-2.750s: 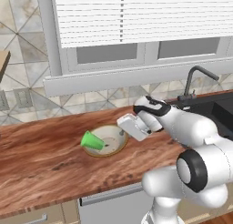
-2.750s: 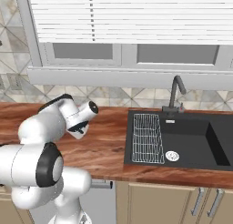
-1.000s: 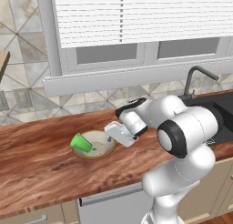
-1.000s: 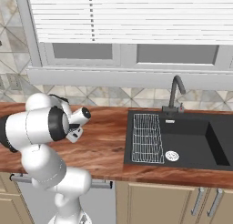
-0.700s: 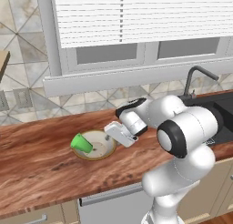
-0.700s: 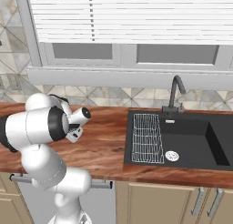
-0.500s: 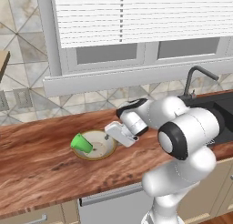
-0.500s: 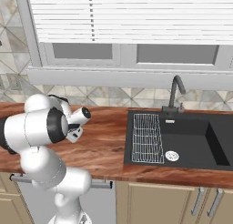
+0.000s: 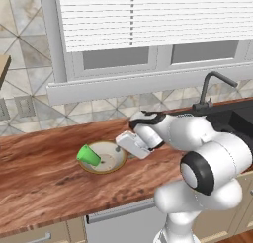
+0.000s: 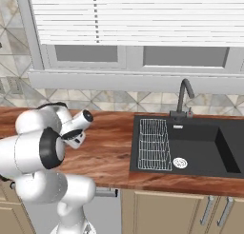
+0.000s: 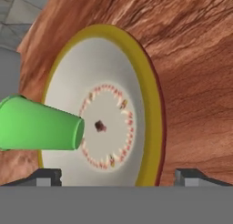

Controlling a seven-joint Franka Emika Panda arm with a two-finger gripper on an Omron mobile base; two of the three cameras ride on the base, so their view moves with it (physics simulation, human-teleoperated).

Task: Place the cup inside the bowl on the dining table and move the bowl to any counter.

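Left base view: bowl (image 9: pixel 105 157) resting on the reddish wood-grain table (image 9: pixel 39 187) below the window (image 9: pixel 148 20), well to the 9 o'clock side of the faucet (image 9: pixel 212 89). Green cup (image 9: pixel 89 155) lying on its side in the bowl, over the rim at 9 o'clock. Gripper (image 9: pixel 124 142) low at the bowl's 3 o'clock edge, touching or just beside the rim; which of the two cannot be told here.

Right base view: arm folded over the table to the 9 o'clock side of the black sink (image 10: pixel 190 147), with a wire rack (image 10: pixel 154 144) in the basin. Bowl and cup hidden behind the robot's body.

Hand view: bowl face-on, cream inside with a yellow-tan rim, small dotted ring at centre. Cup entering from 9 o'clock, narrow base pointing to the bowl's centre. Fingers (image 11: pixel 45 176) at the bottom edge spread wide, one tip at each side, the bowl's rim between them.

Handling, as judgement: bowl stiff, shallow, smooth, probably slippery; hold best taken by pinching the thin rim at the near edge. Cup light and loose on its side, likely to roll out if the bowl tilts. Bowl already on a counter-type top, so task apparently near its end.
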